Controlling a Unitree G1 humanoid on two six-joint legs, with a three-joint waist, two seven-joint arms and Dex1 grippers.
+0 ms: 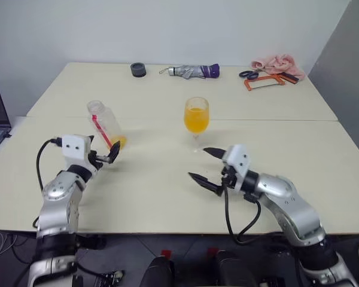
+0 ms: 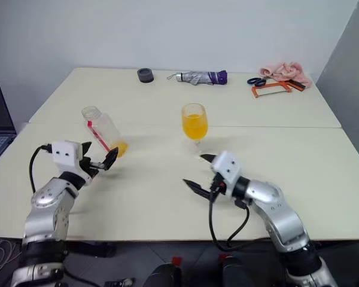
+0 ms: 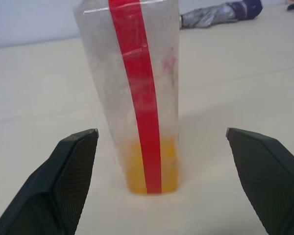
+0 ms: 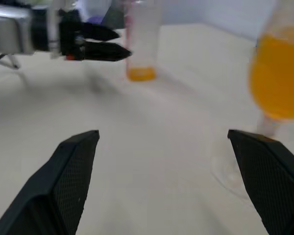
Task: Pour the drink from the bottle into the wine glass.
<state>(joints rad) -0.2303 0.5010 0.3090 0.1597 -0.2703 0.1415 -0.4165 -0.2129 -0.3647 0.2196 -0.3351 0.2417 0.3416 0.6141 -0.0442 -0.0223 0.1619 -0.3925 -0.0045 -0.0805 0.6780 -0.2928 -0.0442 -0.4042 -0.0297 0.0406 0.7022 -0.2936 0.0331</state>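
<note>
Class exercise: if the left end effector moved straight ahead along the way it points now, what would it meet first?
Most likely the bottle, standing right in front of the open left end effector, centred between its fingers and apparently untouched; exact depth is unclear.

Clear plastic bottle (image 1: 105, 124); glossy glass wine glass (image 1: 196, 117); matt table (image 1: 167, 185).

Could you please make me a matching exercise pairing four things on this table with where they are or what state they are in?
Things:
1. bottle
2. wine glass
3. umbrella
4. left tool

States:
A. folded, at the table's far edge
B. bowl largely filled with orange drink
C. open, just short of the bottle
D. nearly empty, uncapped

Pairs: 1-D, 2-B, 3-A, 4-C
</note>
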